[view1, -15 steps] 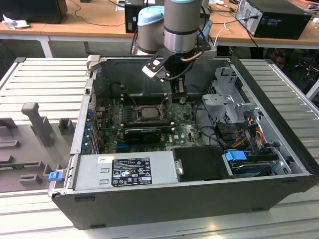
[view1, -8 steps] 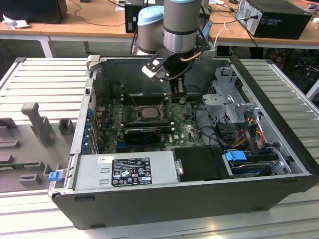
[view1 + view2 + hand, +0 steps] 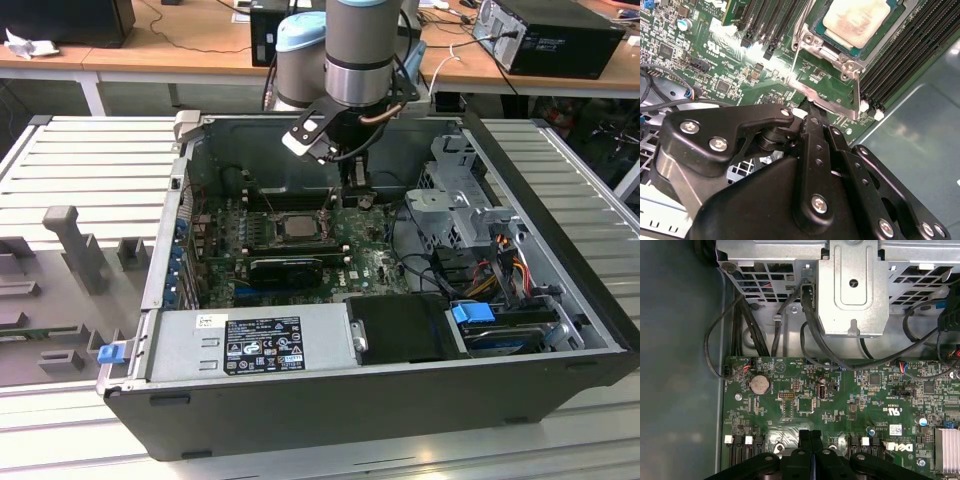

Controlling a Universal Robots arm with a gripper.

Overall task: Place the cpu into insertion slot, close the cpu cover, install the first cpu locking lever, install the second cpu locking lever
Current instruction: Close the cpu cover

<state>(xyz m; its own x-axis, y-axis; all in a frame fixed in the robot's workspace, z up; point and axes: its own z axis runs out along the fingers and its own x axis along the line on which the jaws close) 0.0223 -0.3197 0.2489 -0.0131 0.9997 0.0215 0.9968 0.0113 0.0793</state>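
Inside the open grey metal computer case, over the green motherboard, the black gripper has its fingers pressed together. Its tips are just beside the thin silvery cpu cover, which is flipped open next to the silver-edged square insertion slot. The small dull-silver square cpu sits in that slot.

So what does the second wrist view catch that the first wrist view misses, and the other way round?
Second wrist view: the cpu sitting in the insertion slot, the silvery cpu cover just ahead of the gripper, and long black memory slots.
First wrist view: a round coin battery, a grey metal drive cage and black cables running down beside it.
Both wrist views: the green motherboard and the black gripper, its fingers pressed together.
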